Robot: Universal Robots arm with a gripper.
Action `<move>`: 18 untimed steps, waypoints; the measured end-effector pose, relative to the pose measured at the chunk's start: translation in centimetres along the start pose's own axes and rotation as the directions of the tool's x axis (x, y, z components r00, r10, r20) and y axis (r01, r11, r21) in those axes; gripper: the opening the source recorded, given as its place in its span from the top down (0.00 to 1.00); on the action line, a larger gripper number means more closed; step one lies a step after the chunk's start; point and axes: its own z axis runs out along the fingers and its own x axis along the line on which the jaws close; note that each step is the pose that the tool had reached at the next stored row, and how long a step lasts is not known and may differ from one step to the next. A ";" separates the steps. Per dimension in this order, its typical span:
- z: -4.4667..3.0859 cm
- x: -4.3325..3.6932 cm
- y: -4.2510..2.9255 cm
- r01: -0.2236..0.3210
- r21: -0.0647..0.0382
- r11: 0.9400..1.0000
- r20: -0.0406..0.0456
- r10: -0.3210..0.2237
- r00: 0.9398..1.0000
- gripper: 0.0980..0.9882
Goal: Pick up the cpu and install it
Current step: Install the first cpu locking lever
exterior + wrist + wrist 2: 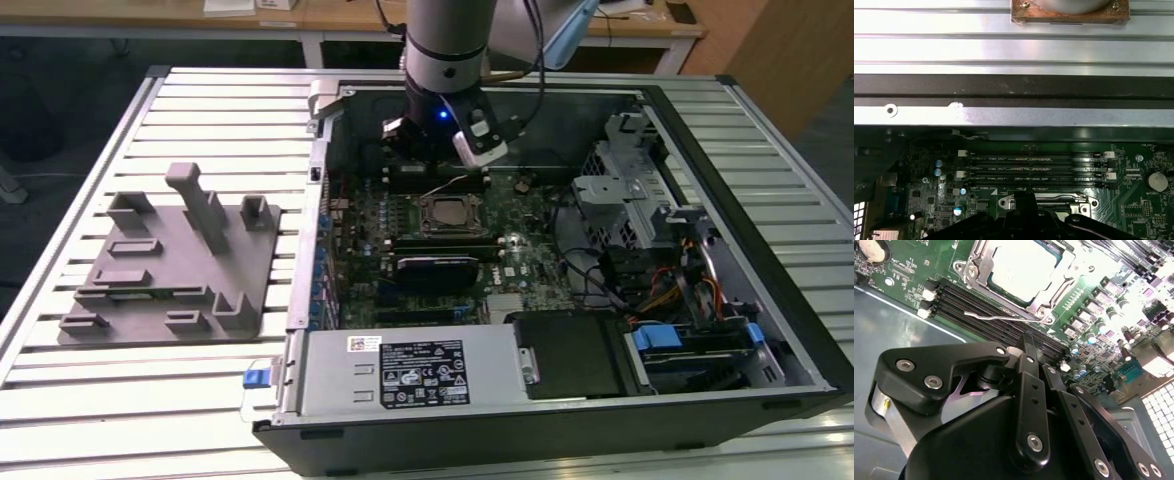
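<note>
Nearest in the exterior view: open black computer case (747,400) lying on its side on a ribbed, silvery slatted table (214,120). Grey metal power supply (400,372) with a printed label at the near edge; blue plastic tabs and bundled coloured cables toward the exterior view's right.

On the table at the exterior view's left, right beside the case: grey plastic fixture (174,270), matte, with upright posts and rectangular recesses.

Mid-case: green circuit board (521,270), dense with small parts. The cpu (449,212) sits seated in its socket on the board, flat square, pale metal top, ringed by a metal frame; in the second wrist view the cpu (1021,267) shows bright and smooth, with a thin wire lever (999,316) beside the black memory slots (979,302).

Gripper (447,160) hangs just above and behind the socket, holding nothing; black linkages with silver bolts. In the second wrist view the gripper (1026,357) has its jaws drawn together, closed on nothing.

Beyond: wooden desks (334,15) and dark floor
</note>
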 end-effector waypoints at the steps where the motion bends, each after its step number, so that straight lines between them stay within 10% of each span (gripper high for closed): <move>1: 0.00 0.00 0.00 0.000 0.000 1.000 0.000 0.000 1.000 0.99; 5: 0.01 -0.01 0.00 0.001 0.000 1.000 0.004 -0.001 1.000 0.99; 15: 0.23 0.01 -0.07 0.011 0.002 1.000 0.052 -0.011 0.999 0.99; 18: 0.25 0.01 -0.07 0.012 0.002 1.000 0.055 -0.012 0.998 0.99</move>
